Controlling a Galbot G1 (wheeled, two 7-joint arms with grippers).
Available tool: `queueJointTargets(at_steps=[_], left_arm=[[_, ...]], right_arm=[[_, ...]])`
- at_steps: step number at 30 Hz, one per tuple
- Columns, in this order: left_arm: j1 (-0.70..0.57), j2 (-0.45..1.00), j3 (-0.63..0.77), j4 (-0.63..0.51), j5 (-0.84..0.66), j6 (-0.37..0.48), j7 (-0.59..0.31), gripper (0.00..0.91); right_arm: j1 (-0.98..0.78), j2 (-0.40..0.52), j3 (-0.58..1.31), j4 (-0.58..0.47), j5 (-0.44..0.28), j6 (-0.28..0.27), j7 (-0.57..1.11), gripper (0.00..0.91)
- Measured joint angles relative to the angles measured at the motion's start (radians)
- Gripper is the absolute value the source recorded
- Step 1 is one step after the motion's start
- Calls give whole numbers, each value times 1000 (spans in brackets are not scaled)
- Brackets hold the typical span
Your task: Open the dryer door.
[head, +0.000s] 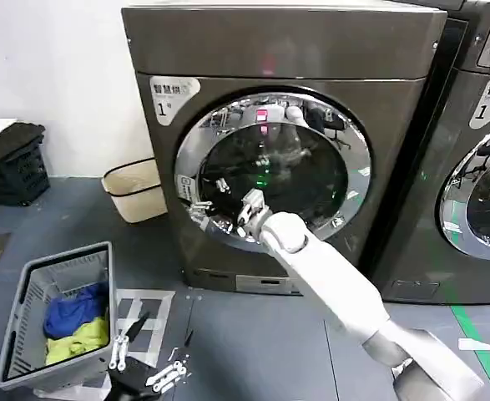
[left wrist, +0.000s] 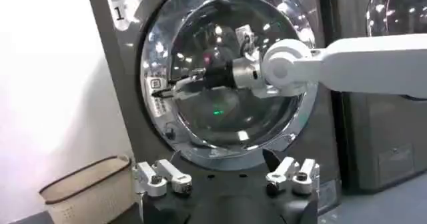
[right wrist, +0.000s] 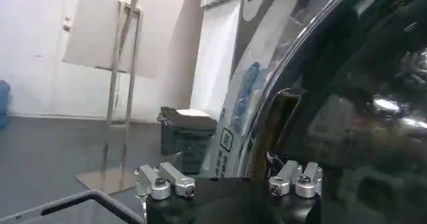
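The right arm (head: 345, 288), running from lower right toward the frame's centre, is smooth glossy white with a rounded ball-like wrist joint (head: 285, 232) — its gripper (head: 207, 205) dark with silvery links. At lower left, the left gripper (head: 149, 368) shows pale metal fingers on a black base — silver screws visible.

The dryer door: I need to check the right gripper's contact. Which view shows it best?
The left wrist view: the whole dryer door with the right gripper at its rim. The head view shows it partly arm-covered; the right wrist view, a close rim slice.
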Motion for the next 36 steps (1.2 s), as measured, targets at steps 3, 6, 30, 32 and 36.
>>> queueJointTargets(at_steps=[3,6,30,32,36], left_arm=[[0,0,-2,0,0,0,0,907],[-2,0,-4,0,-2,0,0,907],[-19,2,-50,-3,-42,9,0,907],[-18,3,-52,-4,-42,9,0,907],[-19,7,-61,-8,-47,14,0,907]], right_arm=[[2,0,-4,-6,3,4,-29,907],[3,-2,-6,-13,8,12,-65,907],[-19,-138,-48,110,183,57,-364,907],[-20,-157,-52,127,206,73,-392,907],[-20,-192,-62,146,255,114,-457,907]])
